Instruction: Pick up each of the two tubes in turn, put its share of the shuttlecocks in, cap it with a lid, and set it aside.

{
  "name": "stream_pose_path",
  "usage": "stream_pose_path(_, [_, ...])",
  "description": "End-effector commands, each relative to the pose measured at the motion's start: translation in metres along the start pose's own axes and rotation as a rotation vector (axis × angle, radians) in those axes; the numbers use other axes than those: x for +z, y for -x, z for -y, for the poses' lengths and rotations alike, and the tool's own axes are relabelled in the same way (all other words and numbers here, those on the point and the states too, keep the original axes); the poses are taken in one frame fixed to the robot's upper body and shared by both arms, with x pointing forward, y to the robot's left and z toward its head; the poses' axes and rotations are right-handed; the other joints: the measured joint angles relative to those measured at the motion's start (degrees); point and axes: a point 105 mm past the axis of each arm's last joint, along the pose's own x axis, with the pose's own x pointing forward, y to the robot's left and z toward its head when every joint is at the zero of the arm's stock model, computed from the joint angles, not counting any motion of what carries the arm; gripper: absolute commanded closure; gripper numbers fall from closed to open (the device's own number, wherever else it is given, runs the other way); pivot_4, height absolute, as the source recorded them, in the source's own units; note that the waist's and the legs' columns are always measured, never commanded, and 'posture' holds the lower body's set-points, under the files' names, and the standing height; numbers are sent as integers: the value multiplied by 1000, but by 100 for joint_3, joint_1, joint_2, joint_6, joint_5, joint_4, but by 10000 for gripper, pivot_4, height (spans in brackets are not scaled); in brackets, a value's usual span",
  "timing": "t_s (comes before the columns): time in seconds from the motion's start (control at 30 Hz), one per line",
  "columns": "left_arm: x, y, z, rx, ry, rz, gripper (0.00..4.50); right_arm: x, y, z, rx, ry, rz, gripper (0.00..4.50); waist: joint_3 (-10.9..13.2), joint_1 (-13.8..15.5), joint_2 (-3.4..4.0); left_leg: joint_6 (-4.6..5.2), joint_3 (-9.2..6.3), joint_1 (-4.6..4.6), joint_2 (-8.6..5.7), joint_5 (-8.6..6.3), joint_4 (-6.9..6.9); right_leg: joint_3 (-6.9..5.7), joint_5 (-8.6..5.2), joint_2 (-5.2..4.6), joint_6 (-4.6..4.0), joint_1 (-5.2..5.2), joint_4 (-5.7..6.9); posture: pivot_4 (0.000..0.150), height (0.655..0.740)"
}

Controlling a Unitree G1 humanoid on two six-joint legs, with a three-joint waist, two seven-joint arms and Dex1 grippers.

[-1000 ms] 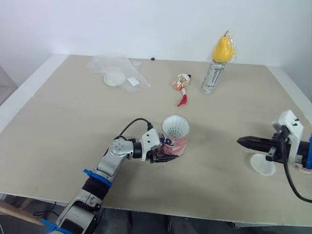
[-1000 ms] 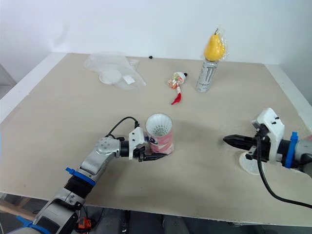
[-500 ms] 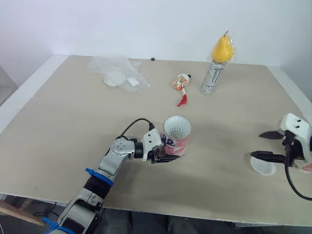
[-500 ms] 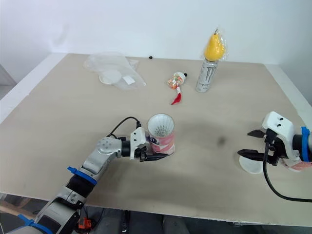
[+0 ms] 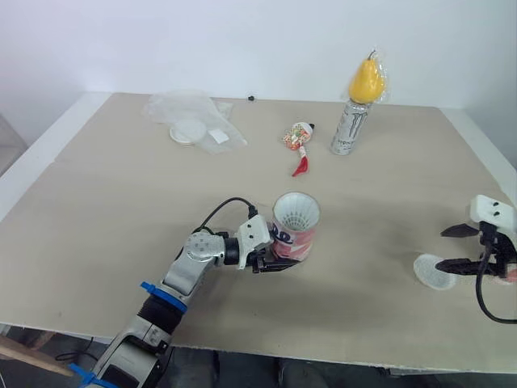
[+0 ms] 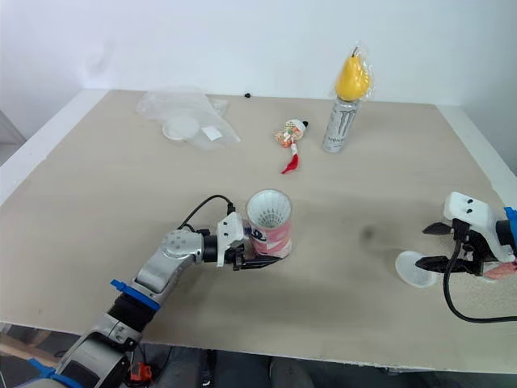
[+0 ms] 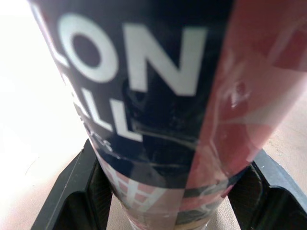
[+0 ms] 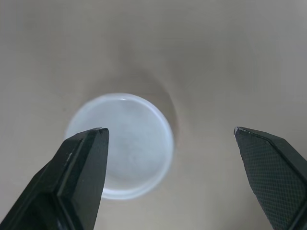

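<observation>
Beige surface [image 5: 121, 202] and, near its middle, the red-and-navy cardboard tube [image 5: 295, 236] stands upright with white shuttlecock feathers [image 5: 296, 212] in its mouth. The left tool [image 5: 279, 260] is clamped around its base. At the right edge, the right tool [image 5: 447, 247] hangs spread wide above the round white plastic lid [image 5: 434, 272], which lies flat.

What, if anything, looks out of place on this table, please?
A wrapped yellow pear is balanced on top of the drink can at the far side of the table, an odd, precarious perch. Otherwise the tube stands upright in the left hand, and the lid lies flat under the open right hand.
</observation>
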Motion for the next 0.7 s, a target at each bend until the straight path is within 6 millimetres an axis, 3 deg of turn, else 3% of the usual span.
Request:
stream_pose_path(0.03, [6,-2,5,-15,-16,14,16849,-1,-1,2,13,20,1,257,0,-3,1,0,0,1,0,0,0,1,1,0,1,2,0,1500,7400])
stream_pose_path(0.6, [1,2,9,-3,17,-11,16849,0,-22,4,93,35,-9,257,-1,-17,3,0,2,31,0,0,-4,4,-4,0,-8,28,0,1500,7400])
stream_pose_path(0.7, [0,3,10,-4,22,-14,16849,-1,-23,2,103,33,-9,7605,-2,-17,4,0,1,31,-1,0,-5,4,-1,0,-4,29,0,1500,7400])
